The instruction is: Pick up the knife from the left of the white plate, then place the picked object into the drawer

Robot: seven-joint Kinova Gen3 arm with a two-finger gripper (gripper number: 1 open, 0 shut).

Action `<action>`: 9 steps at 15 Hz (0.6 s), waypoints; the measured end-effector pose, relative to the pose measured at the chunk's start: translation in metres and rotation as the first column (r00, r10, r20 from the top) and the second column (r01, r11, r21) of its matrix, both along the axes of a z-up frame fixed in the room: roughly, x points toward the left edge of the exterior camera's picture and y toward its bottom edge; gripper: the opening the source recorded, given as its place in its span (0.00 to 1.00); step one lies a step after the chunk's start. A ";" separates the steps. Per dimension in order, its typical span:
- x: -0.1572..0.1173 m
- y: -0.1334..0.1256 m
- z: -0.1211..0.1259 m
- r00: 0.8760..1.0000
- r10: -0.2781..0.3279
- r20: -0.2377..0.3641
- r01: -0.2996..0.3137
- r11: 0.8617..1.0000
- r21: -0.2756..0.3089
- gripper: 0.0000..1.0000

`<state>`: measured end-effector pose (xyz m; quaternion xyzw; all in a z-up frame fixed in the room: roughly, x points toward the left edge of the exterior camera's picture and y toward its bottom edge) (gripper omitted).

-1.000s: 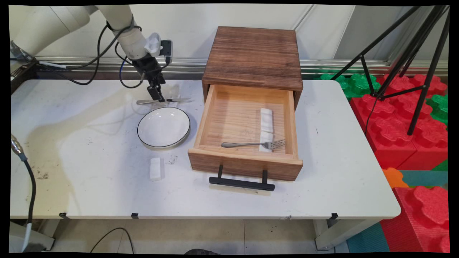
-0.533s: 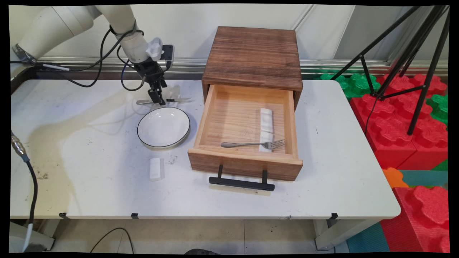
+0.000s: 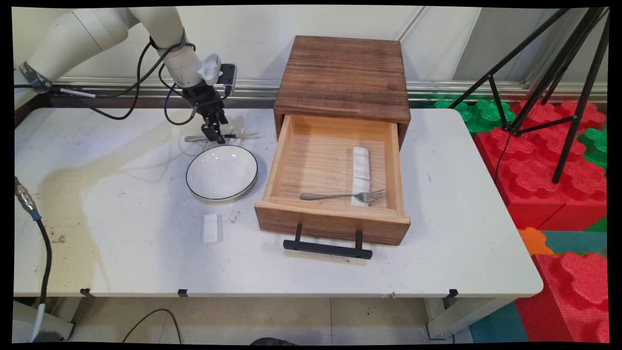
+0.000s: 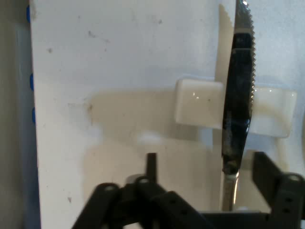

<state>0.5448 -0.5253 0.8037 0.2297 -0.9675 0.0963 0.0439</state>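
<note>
a: main view first. the gripper (image 3: 214, 136) hung low over the table's (image 3: 121, 194) far left part, right above a knife (image 3: 221, 137) that lay flat there, just behind the white plate (image 3: 222, 172).

b: which way did the knife lie?

a: long axis ran left to right across the picture, handle end to the left, blade tip to the right toward the wooden drawer box (image 3: 341, 78). the gripper sat about over its middle. fingers pointed down, but from here you couldn't read their gap.

b: and the rest of the table?

a: the drawer (image 3: 335, 180) stood pulled open, a fork (image 3: 343, 196) inside with its tines on a white rest (image 3: 360, 167). another small white block (image 3: 211, 228) lay on the table, near the plate's front edge but apart from it.

b: right, over to the hand view.

a: here the knife (image 4: 237, 109) ran up and down the picture, serrated blade at the top, propped across a white rest (image 4: 200, 102). the gripper (image 4: 205, 174) stood wide: one finger (image 4: 151, 166) well off the knife on the left, the other (image 4: 265, 171) just beside it on the right.

b: so the knife sat between them?

a: between them, yes, nearer the right finger, long axis crossing the line from finger to finger. neither finger touched it, as far as the view showed.
</note>
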 end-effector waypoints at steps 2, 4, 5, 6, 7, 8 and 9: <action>0.000 -0.001 0.000 1.000 -0.005 -0.001 0.005 1.000 0.001 0.00; 0.000 -0.001 0.000 1.000 -0.012 -0.003 0.013 1.000 0.001 0.00; 0.000 0.000 0.000 1.000 -0.017 -0.004 0.017 1.000 0.003 0.00; 0.000 0.000 0.000 1.000 -0.020 -0.006 0.020 1.000 0.004 0.00; -0.001 0.001 0.000 1.000 -0.024 -0.007 0.024 1.000 0.007 0.00; -0.001 0.002 0.000 1.000 -0.027 -0.009 0.027 1.000 0.008 0.00; -0.001 0.003 0.000 0.999 -0.030 -0.010 0.030 0.999 0.011 0.00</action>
